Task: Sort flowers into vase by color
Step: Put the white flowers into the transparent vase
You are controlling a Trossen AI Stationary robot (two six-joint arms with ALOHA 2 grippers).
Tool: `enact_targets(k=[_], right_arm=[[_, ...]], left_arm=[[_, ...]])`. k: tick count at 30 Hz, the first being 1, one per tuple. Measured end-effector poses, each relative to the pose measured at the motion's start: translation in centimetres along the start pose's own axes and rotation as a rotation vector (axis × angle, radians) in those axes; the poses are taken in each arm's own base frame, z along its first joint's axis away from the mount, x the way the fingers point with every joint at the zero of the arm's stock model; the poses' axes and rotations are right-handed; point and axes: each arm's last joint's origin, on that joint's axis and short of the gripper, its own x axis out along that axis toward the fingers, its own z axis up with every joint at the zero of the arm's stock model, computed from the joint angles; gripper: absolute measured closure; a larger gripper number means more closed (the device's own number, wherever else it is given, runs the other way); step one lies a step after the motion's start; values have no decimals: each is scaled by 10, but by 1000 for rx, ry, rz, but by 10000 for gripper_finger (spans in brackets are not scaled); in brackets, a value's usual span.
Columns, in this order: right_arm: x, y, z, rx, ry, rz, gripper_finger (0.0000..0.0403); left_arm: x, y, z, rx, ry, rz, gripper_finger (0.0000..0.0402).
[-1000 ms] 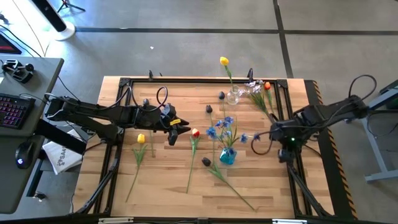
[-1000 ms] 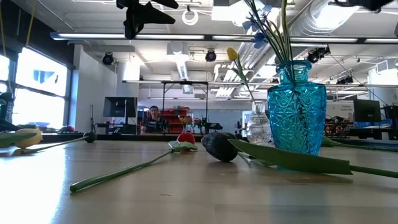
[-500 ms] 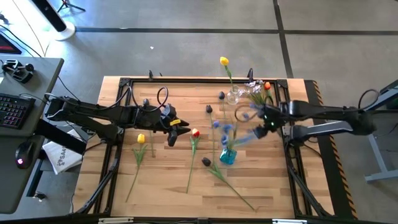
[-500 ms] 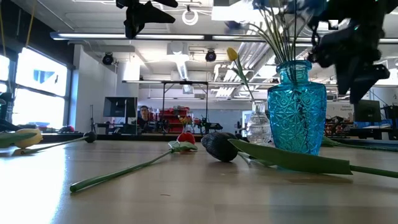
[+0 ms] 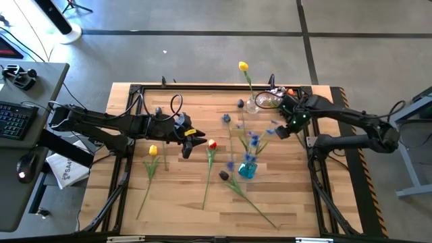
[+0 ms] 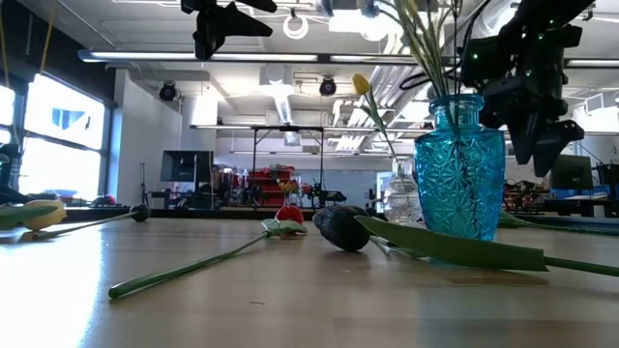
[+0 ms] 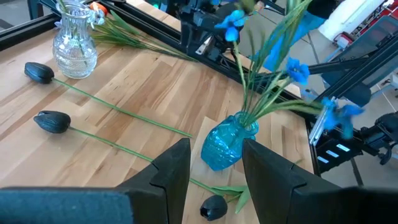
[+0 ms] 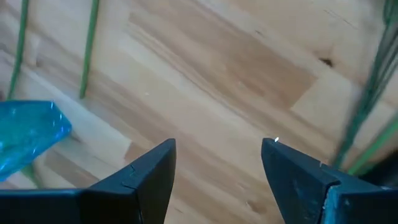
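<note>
Blue sprays (image 5: 251, 140) stand in the blue vase (image 5: 247, 169), lower centre of the high view; tulips lie loose on the bench (image 5: 182, 196).

Risk: right claw (image 5: 282, 129), open and empty, hangs just right of the sprays; a sideways sweep could snag stems and tip the vase.

Left claw (image 5: 191, 142), centre-left, part-open, holds nothing.

Right gripper (image 8: 217, 168) over bare wood

Its two dark fingers (image 8: 146, 177) stand apart with nothing between them above the wooden table (image 8: 211, 81). A blue glass vase (image 8: 28, 134) sits at one edge; blurred green stems (image 8: 367, 118), probably flowers, cross another.
</note>
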Motion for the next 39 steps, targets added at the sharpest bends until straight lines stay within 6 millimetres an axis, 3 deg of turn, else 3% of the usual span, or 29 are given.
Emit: enact_targets(k=[4, 7, 13, 17, 33, 39], right_arm=[[-13, -4, 7, 31, -94, -137, 171], [-12, -11, 20, 41, -157, -185, 171], [15, -36, 58, 78, -96, -257, 171], [34, -50, 73, 76, -30, -291, 171], [61, -68, 95, 63, -24, -408, 173], [61, -68, 97, 100, -52, -416, 208]], left_arm=[[0, 0, 0, 0, 0, 0, 268], [0, 0, 0, -11, -1, 0, 268], [0, 0, 0, -24, -1, 0, 268], [0, 0, 0, -35, -1, 0, 268], [0, 1, 1, -42, -15, 21, 268], [0, 0, 3, -47, -38, 15, 268]])
